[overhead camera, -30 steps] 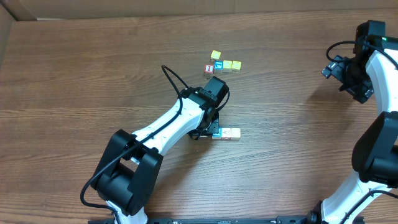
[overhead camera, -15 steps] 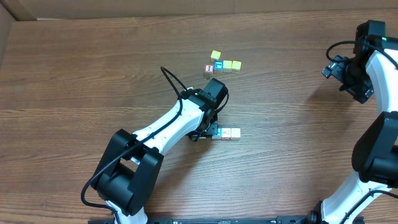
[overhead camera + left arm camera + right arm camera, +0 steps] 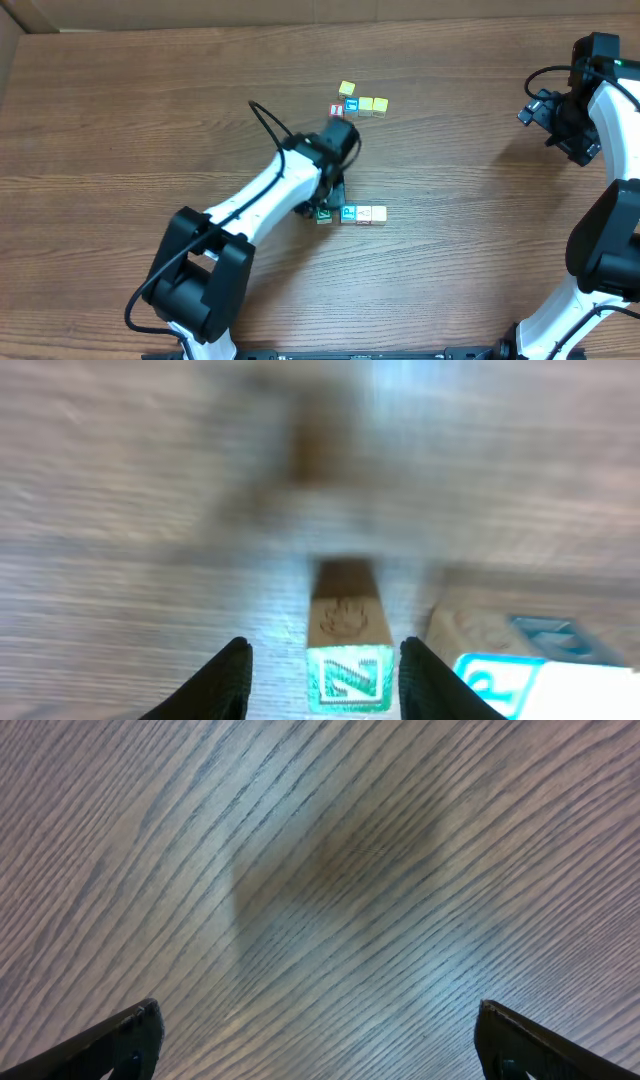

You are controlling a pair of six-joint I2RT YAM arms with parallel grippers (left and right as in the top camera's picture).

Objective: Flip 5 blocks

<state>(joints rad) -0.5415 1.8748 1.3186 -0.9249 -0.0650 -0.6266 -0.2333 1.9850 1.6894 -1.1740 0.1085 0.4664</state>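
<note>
Risk we saw: the left gripper stood partly open astride the green Z block, nearly touching it on one side, so a skewed lift could tip the Z or knock the teal P block just beside it. Two whitish blocks sat beyond the P. The right gripper hung wide and empty, far from the Z.

A robotics lab bench is indicated: two white-and-black robot arms, a left arm and a right arm, are mounted at the near edge of a wood-grain table, with a black cable left exposed. The far edge is closed off by plain brown cardboard, and only small wooden letter blocks are laid out.
</note>
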